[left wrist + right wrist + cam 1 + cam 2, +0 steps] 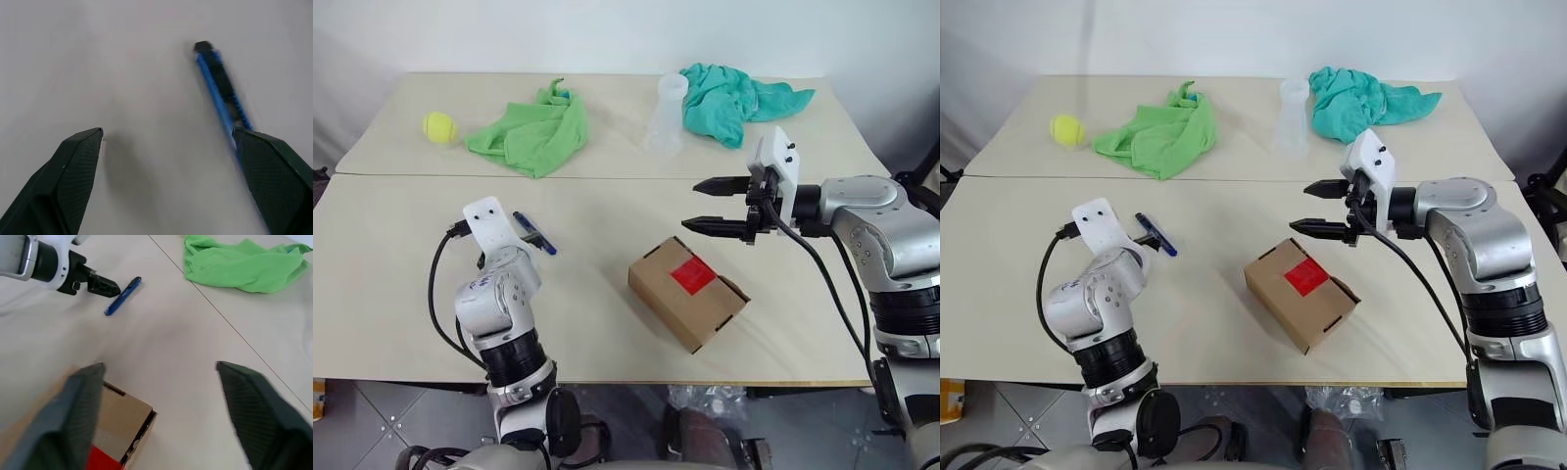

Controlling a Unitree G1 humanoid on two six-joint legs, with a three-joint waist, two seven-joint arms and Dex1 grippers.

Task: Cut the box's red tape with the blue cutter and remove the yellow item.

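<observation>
Brown cardboard sits at centre stage: the box rests closed on the pale desk, a little right of the middle of the head view and turned at an angle, with the red tape a bright square across its top seam, uncut. Over on the left of the frame, the blue cutter lies flat on the desk, well apart from the box, slanting toward the lower right. The left tool hangs right over it, fingers spread wide and holding nothing; in the left wrist view one dark finger overlaps the near end of the cutter, though whether it touches the handle cannot be told. On the right of the frame, the right tool hovers just above and beyond the box's far corner, its two black fingers parted, pointing toward the left of the picture, and empty; the right wrist view looks down past them onto the box's corner with a sliver of red showing. Along the far half of the desk, at the top of the frame, a tennis ball sits at upper left, a crumpled green cloth just beside it, then a clear plastic cup standing next to a teal cloth at upper right.
</observation>
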